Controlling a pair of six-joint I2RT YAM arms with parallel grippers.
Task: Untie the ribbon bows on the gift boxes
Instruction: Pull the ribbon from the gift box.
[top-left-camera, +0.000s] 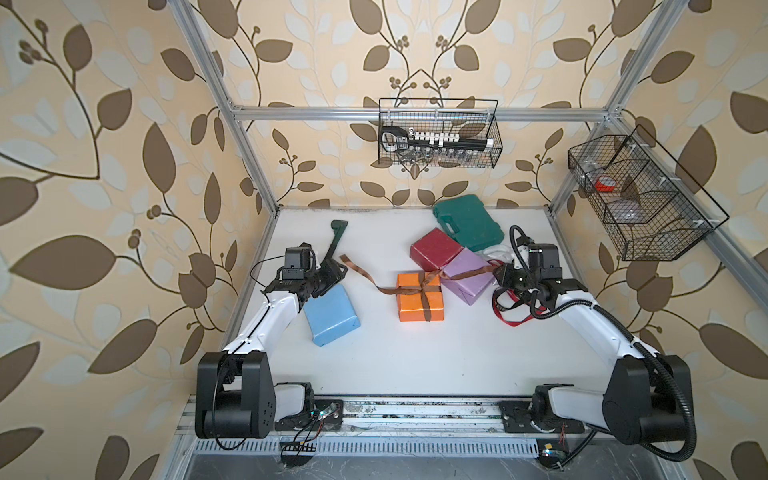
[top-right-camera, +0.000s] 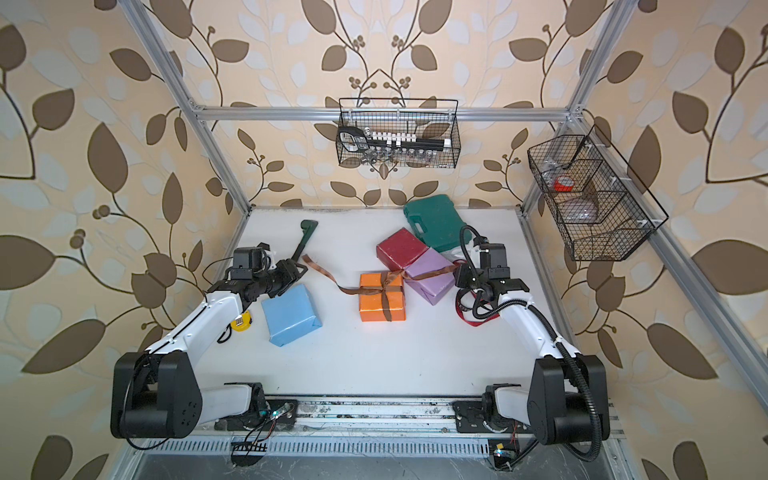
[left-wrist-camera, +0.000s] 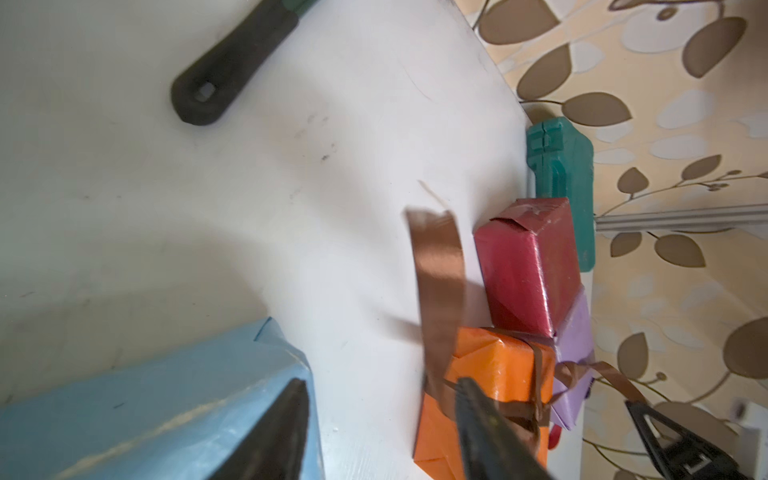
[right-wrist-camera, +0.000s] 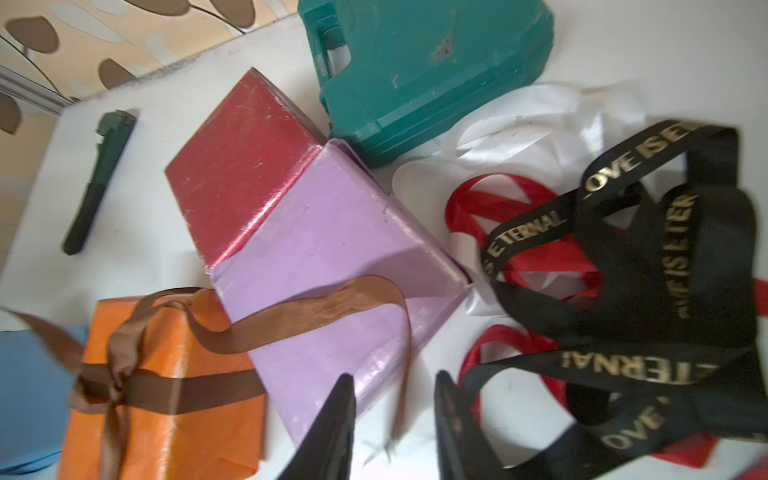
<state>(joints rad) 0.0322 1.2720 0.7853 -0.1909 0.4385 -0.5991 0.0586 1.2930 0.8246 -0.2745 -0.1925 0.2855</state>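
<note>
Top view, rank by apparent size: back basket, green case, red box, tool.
1. back basket
2. green case
3. red box
4. tool
The basket hangs higher, likely nearer the camera, so its lead may be inflated.

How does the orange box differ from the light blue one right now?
The orange box has the brown ribbon crossed round it; the light blue box is bare. The orange box sits in the middle; the light blue box lies by the left hand. Both are paper-wrapped.
</note>
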